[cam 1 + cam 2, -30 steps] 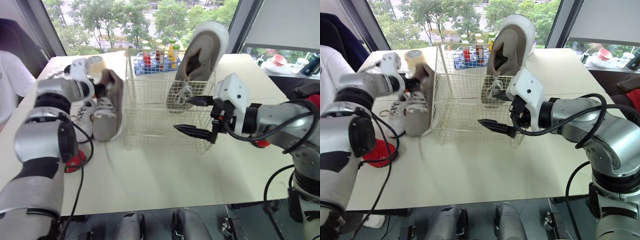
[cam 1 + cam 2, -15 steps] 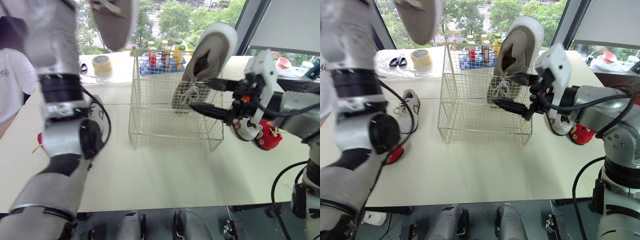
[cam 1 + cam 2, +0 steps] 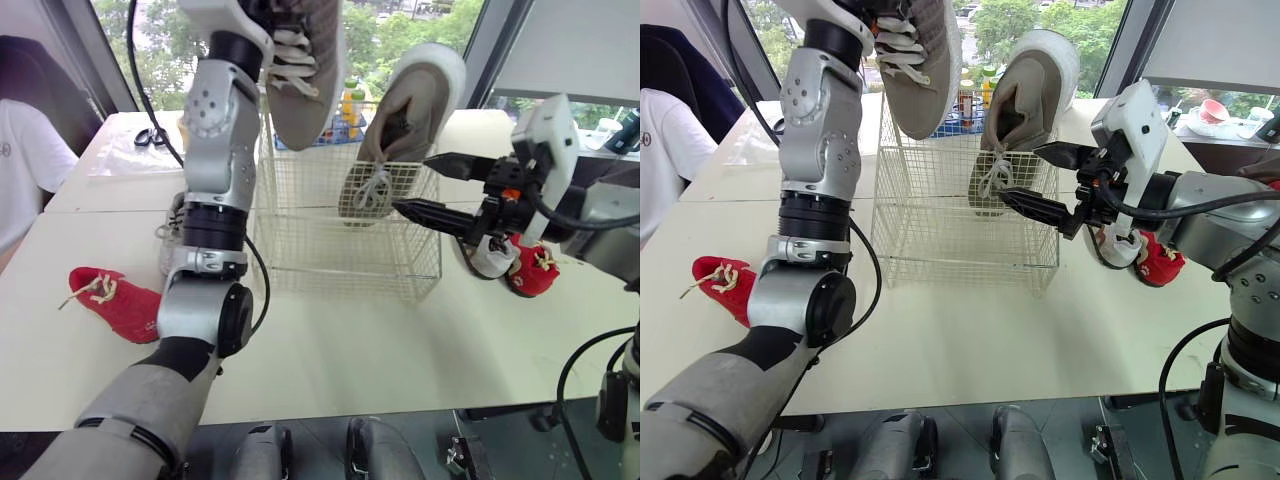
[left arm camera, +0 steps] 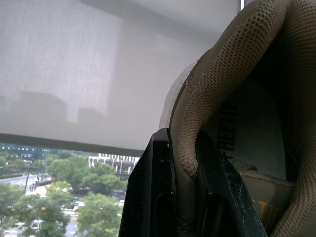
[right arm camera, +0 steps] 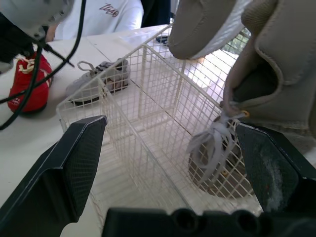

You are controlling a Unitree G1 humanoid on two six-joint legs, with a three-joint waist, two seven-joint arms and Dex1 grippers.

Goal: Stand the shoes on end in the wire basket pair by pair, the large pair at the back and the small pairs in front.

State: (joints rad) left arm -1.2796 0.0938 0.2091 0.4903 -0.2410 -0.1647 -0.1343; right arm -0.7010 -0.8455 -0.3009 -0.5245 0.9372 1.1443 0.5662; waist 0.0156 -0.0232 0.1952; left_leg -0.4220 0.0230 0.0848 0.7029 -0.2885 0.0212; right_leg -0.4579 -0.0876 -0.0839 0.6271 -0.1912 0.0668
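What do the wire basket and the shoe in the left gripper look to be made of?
Basket: likely thin metal wire with a cream-white coating, judging by its fine open grid. Shoe pinched in the left gripper: tan knit mesh, matte, its collar showing a dotted weave.

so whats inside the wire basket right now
One large tan shoe stands on end in the wire basket, back right, toe down. The other tan shoe hangs above the rim, not inside. It covers the back left rim.
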